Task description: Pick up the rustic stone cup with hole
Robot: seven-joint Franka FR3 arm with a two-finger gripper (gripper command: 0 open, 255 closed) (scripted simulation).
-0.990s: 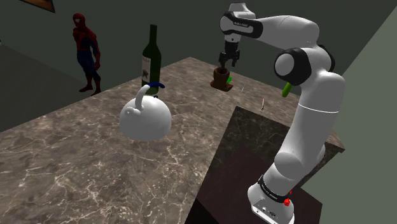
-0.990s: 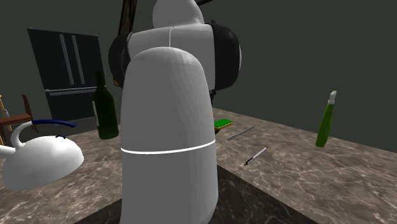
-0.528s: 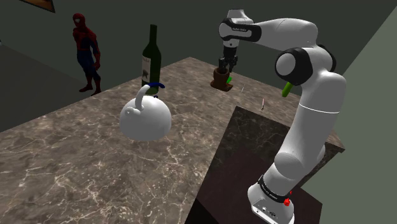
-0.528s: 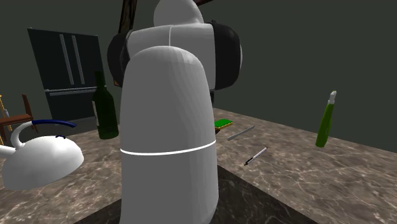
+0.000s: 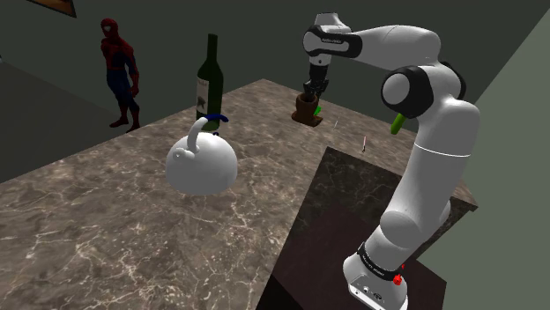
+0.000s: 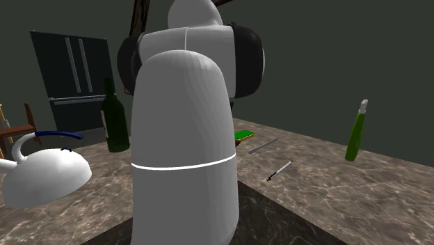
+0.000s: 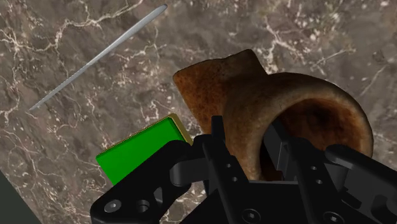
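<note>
Nearest me on the marble counter sits the white kettle, with the dark wine bottle just behind it. Farther back, toward the shoulder view's right, the rough brown cup is near the counter's far edge, just beside a green block and near a thin grey rod. My gripper is pinched narrow on the cup's wall, one finger outside and the other inside the mouth.

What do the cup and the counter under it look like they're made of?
The cup is probably rough stone or earthenware with a matte finish, going by its mottled rust-brown, pitted surface. The counter looks like smooth marble, brown-grey with white veins, but could be an imitation.
</note>
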